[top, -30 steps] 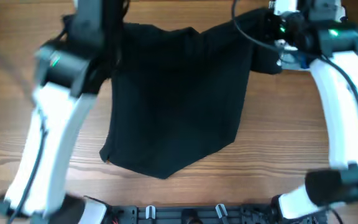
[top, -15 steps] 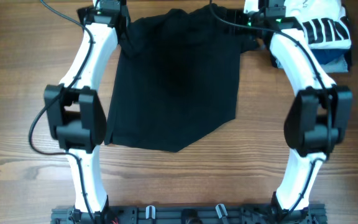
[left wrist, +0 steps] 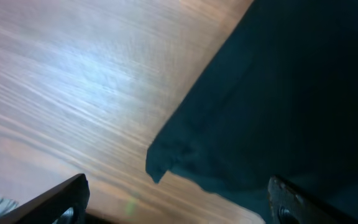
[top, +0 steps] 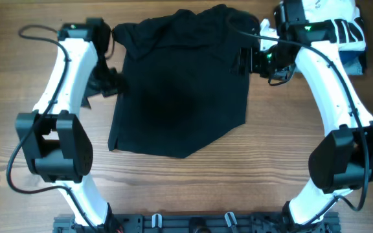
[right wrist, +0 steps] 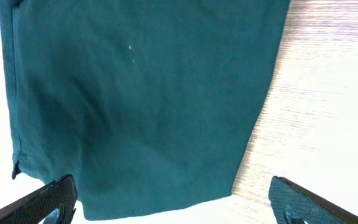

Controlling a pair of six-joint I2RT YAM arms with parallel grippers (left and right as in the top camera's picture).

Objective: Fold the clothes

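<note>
Drawn back from the top corners of the large black soft fabric garment (top: pixel 180 97) since half a second ago. At left, arm bowed outward, left gripper (top: pixel 103 83) just beside the cloth's left edge, spread wide, holding nothing. Cloth flat mid-counter, rumpled along the top, slanted at the bottom hem. At right, right gripper (top: pixel 246 59) above the cloth near its right edge, likewise wide and empty. Half hidden behind that arm: white garment with black letters (top: pixel 348 26). Grainy wooden counter (top: pixel 31 181), blurred in the left wrist view.
</note>
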